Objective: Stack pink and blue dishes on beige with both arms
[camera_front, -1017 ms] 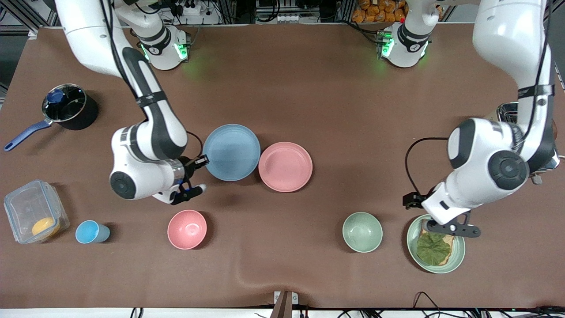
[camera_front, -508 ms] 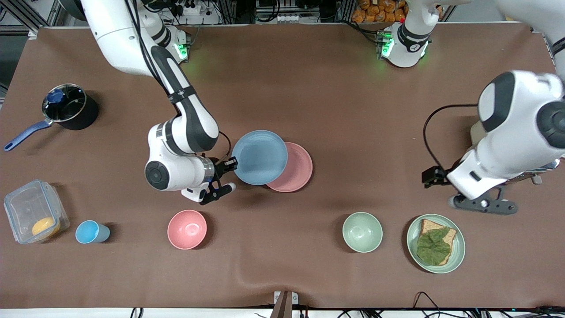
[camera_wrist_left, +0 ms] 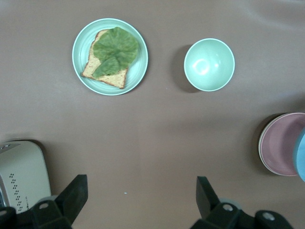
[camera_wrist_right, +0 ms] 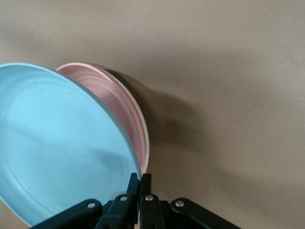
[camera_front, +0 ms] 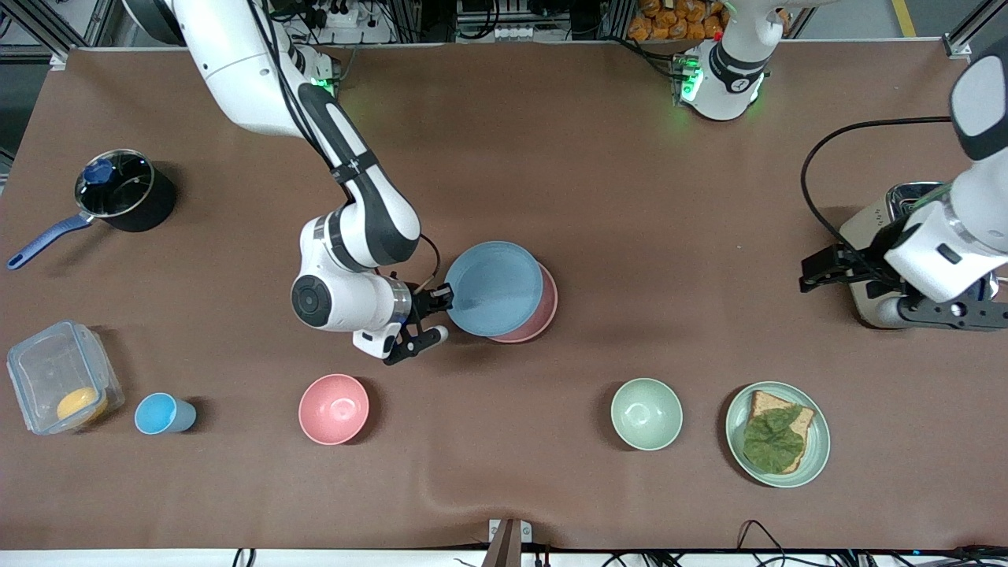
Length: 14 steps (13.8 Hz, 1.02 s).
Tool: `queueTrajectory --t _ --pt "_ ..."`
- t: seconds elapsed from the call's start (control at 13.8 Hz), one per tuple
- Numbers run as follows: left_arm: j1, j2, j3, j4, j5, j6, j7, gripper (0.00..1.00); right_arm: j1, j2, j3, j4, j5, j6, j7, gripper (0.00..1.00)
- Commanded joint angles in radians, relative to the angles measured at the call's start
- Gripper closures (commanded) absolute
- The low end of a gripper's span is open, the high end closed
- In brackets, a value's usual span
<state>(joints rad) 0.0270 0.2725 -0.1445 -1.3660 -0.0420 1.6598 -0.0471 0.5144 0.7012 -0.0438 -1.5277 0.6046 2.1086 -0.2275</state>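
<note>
While the table's middle draws both dishes together: blue plate hangs tilted over pink plate.
Right gripper: fingers pinched tight on the blue plate's rim, over the table's middle.
Pink plate: flat on the brown table, a cream rim showing beneath it.
Left gripper: fingers spread wide, holding nothing, above the toaster.
</note>
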Motion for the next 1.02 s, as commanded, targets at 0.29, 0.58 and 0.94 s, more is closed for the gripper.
queueTrajectory --t 0.29,0.58,0.94 --pt "0.007 -0.088 0.017 -0.145 -0.024 0.038 0.081 0.00 0.045 0.060 -0.010 0.037 0.030 0.053 0.040 1.00" --pt "-0.067 -0.191 0.102 -0.320 -0.084 0.169 0.029 0.00 0.049 0.070 -0.010 0.035 0.029 0.053 0.056 1.00" --pt "-0.131 -0.200 0.141 -0.331 -0.075 0.173 0.000 0.00 0.049 0.070 -0.010 0.040 0.029 0.053 0.114 0.00"
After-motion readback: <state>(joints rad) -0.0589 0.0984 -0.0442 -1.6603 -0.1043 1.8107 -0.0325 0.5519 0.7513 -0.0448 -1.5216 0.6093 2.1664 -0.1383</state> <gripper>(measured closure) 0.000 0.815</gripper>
